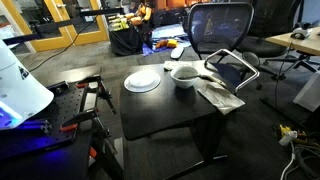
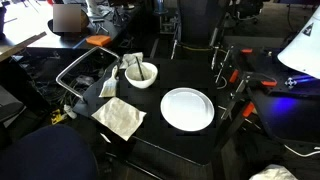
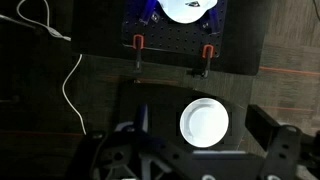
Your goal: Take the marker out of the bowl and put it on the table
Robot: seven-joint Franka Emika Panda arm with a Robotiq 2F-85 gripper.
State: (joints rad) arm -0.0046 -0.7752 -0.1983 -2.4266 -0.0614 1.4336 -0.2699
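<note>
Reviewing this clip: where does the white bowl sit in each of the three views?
In an exterior view: the bowl sits mid-frame on the table, just right of the plate.
In an exterior view: the bowl lies up-left of the plate.
Wrist view: the bowl is not in it.
Shared landmark: the plate, seen in all three.

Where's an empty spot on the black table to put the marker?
The wide bare strip of table along the near edge, bordered by the plate and bowl. It's crowded beside the bowl, where the napkin lies.
</note>
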